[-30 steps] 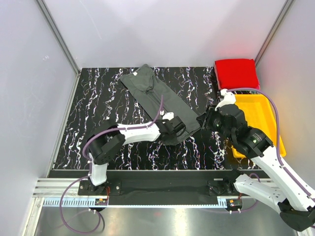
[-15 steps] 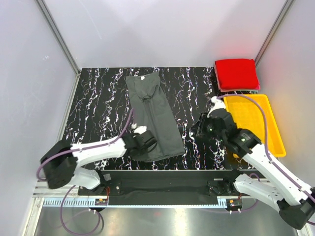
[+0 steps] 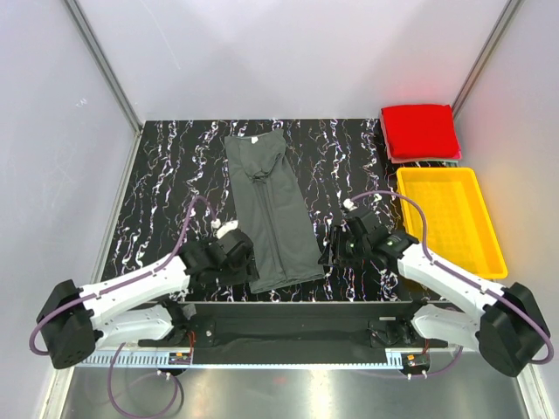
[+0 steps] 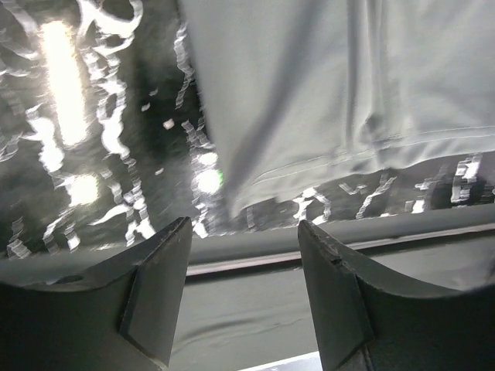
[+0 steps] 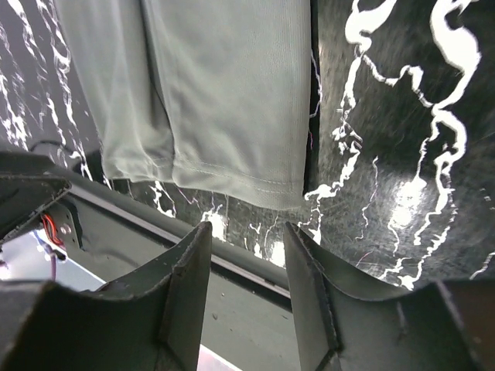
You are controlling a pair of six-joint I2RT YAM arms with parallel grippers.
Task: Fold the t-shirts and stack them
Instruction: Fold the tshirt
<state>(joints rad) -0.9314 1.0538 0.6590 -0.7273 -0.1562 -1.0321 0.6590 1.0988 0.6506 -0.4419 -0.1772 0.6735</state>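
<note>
The left fingers [image 4: 158,290] stand wide apart with nothing between them, and the right fingers [image 5: 189,286] are parted and empty as well. Each pair is poised low over the desk [image 3: 166,175], with a near corner of the grey t-shirt [image 3: 272,209] just ahead of its gap: the hem's left corner before the left pair, its right corner before the right pair. A second ago the shirt lay slanted across the desk with both arms gathered at its lower end. Since then that end has been swung round and let go, so the narrow, lengthwise-folded strip now runs straight away from the fingers, collar at the far end and hem square to the near edge. By my judgement the side folds and the straightening are done. What remains is to take both hem corners and carry them toward the collar for the crosswise folds. Well beyond the right fingers, at the far right corner, a folded red t-shirt [image 3: 420,131] sits past the yellow tray [image 3: 450,223], which is likely where the grey one will be stacked.
</note>
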